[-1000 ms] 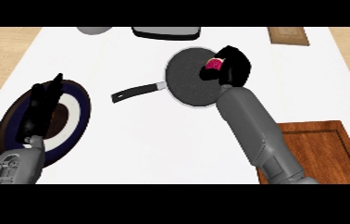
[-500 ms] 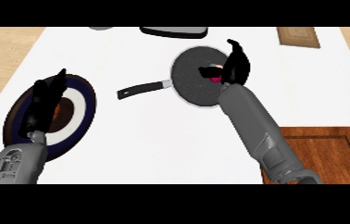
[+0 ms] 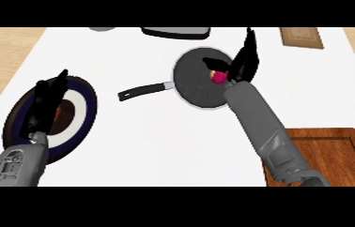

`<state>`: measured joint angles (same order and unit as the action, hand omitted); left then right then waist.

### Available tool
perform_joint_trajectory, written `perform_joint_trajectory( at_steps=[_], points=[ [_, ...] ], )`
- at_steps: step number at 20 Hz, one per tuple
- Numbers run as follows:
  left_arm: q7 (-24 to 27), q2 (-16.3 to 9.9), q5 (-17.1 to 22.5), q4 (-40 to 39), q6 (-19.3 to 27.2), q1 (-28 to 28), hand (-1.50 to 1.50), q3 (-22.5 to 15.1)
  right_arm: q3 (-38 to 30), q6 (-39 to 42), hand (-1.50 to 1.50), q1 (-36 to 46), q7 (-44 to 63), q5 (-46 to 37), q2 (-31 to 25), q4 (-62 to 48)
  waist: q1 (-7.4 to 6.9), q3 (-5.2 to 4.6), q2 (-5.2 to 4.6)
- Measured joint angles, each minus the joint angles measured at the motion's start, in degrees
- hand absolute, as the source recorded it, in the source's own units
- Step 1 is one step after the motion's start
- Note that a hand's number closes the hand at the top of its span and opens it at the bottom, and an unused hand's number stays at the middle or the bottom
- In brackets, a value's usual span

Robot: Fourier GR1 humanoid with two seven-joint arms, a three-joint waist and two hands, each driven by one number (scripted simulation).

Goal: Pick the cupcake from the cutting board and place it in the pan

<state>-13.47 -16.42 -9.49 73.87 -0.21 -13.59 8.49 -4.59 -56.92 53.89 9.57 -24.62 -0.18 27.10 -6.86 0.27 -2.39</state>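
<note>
The pink cupcake (image 3: 218,76) with a tan base lies on its side inside the dark round pan (image 3: 194,80), near the pan's right rim. My right hand (image 3: 244,62) stands over that rim just right of the cupcake, open, with fingers straight and pointing away and the thumb spread to the left above the cupcake. The pan's black handle (image 3: 142,91) points left. The wooden cutting board (image 3: 326,148) shows at the lower right, partly behind my right forearm. My left hand (image 3: 46,104) rests open over a plate at the left.
A dark blue plate (image 3: 80,111) with a white ring and brown middle sits at the left edge. At the back stand a dark tray (image 3: 177,32), a grey bowl (image 3: 102,28) and a small wooden board (image 3: 302,37).
My right hand has gone from curled round the cupcake to straight fingers. The cupcake has come out of the hand and lies in the pan. The left hand has stayed over the plate.
</note>
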Motion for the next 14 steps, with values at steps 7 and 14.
perform_joint_trajectory(
  at_steps=[7,14],
  points=[
    [0.5,-0.9,0.2,-1.0,0.2,0.9,0.0,1.4,-2.6,-5.1,-1.5,0.0,-6.4,7.0,-0.1,-0.4,2.18,-0.12,0.95],
    [-1.1,-1.3,0.5,1.2,0.8,4.8,0.0,2.8,-0.7,-7.0,-1.5,-8.8,-9.8,12.1,-0.1,8.9,5.87,-0.22,2.43]
  ],
)
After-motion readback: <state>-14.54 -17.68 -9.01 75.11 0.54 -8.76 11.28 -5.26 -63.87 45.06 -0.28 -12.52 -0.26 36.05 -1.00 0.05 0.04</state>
